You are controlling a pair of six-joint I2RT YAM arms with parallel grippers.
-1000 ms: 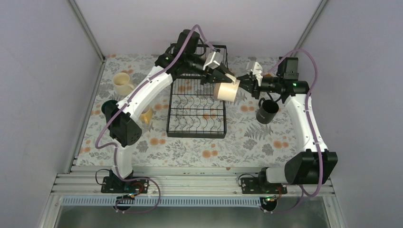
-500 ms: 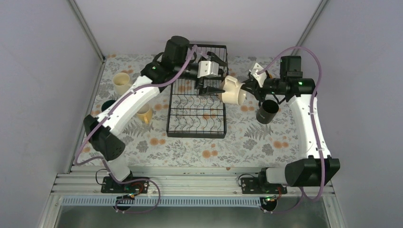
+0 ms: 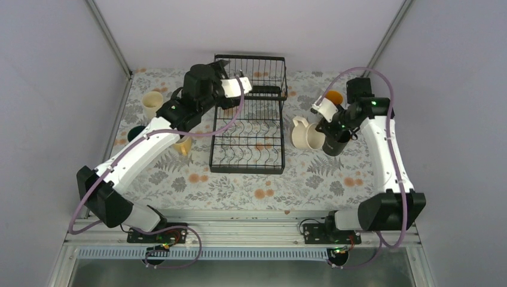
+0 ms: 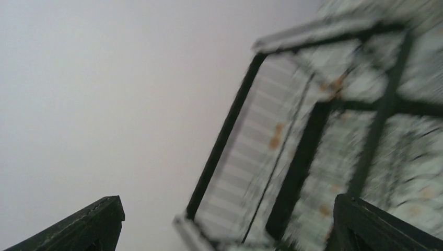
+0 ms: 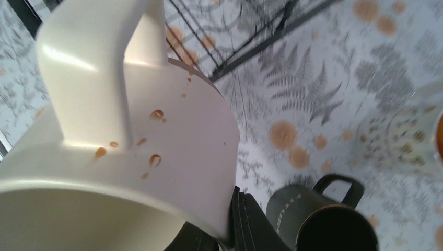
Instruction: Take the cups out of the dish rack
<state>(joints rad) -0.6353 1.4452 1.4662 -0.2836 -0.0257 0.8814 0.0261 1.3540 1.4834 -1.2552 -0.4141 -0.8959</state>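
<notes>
The off-white cup (image 3: 304,134) hangs tilted in the air right of the dish rack (image 3: 248,140), and my right gripper (image 3: 321,127) is shut on its rim. In the right wrist view this cup (image 5: 130,125) fills the left side, with my right gripper (image 5: 230,230) pinching its wall. The black cup (image 3: 336,143) (image 5: 313,214) sits just beside it. An orange-yellow cup (image 3: 335,97) stands further back. My left gripper (image 3: 242,86) (image 4: 227,230) hangs open and empty over the rack's raised basket (image 4: 313,125). Cream (image 3: 152,103), dark green (image 3: 136,133) and tan (image 3: 182,145) cups stand left of the rack.
A floral cloth (image 3: 251,185) covers the table. Grey walls close it in at the back and on both sides. The left arm's white links (image 3: 149,149) cross above the cups on the left.
My left gripper opened, let go of the off-white cup and drew back left over the rack. My right gripper carried that cup down and right, beside the black cup.
</notes>
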